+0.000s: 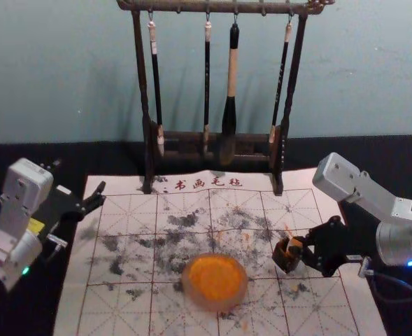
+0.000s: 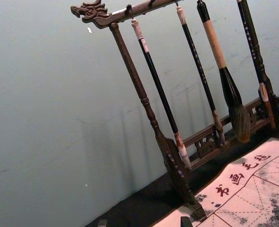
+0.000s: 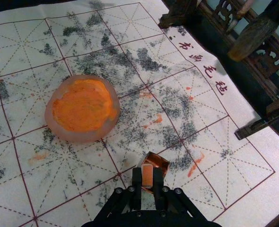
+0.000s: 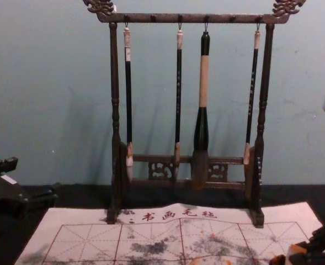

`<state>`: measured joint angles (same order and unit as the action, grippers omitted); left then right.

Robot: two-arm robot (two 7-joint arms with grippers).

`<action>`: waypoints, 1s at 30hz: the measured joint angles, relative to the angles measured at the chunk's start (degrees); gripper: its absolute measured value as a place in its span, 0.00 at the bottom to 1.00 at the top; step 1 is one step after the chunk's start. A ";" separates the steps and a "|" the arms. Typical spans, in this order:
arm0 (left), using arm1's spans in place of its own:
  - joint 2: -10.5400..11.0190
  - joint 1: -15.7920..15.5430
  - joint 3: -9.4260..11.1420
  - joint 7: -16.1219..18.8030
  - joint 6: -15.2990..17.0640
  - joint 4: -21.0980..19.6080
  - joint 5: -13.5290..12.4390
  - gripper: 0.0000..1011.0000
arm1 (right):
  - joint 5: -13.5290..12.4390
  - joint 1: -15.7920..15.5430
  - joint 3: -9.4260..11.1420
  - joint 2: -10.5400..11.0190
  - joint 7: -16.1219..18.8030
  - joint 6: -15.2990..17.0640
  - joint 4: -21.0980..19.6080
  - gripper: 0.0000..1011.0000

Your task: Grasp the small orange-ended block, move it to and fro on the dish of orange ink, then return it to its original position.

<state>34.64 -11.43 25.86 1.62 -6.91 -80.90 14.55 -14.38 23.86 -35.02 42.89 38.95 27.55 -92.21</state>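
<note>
In the head view my right gripper (image 1: pixel 298 250) is at the right side of the mat, at the small orange-ended block (image 1: pixel 294 245) and a small dark brown holder (image 1: pixel 285 259). Seen from the right wrist, the block (image 3: pixel 147 175) is pinched between the fingertips of my right gripper (image 3: pixel 147 178), with the glossy brown holder (image 3: pixel 159 163) right around or behind it; which of these I cannot tell. The round dish of orange ink (image 1: pixel 217 278) lies to the left of them. My left gripper (image 1: pixel 80 178) stands open off the mat's left edge; its own view catches both tips of that gripper (image 2: pixel 144 222) wide apart.
A dark wooden rack (image 1: pixel 147 105) with several hanging brushes stands at the mat's back edge. The ink-stained mat (image 1: pixel 118 308) with a red grid lies on a black table (image 1: pixel 24 308). A pale blue wall (image 4: pixel 46 83) rises behind.
</note>
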 joint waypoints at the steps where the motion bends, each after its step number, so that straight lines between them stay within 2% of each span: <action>1: 0.00 0.00 0.00 0.00 0.00 0.00 0.00 0.99 | -0.01 -0.01 0.01 0.01 0.00 0.00 -0.01 0.12; 23: 0.00 0.00 0.00 0.00 0.00 0.00 0.00 0.99 | -0.08 -0.06 0.07 0.03 -0.07 -0.02 -0.04 0.84; 30: 0.00 0.00 0.00 0.00 0.00 0.00 0.00 0.99 | -0.08 -0.06 0.07 0.02 -0.07 -0.02 -0.04 0.99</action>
<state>34.65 -11.43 25.86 1.62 -6.91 -80.90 14.55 -14.46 23.80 -34.95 42.92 38.88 27.53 -92.25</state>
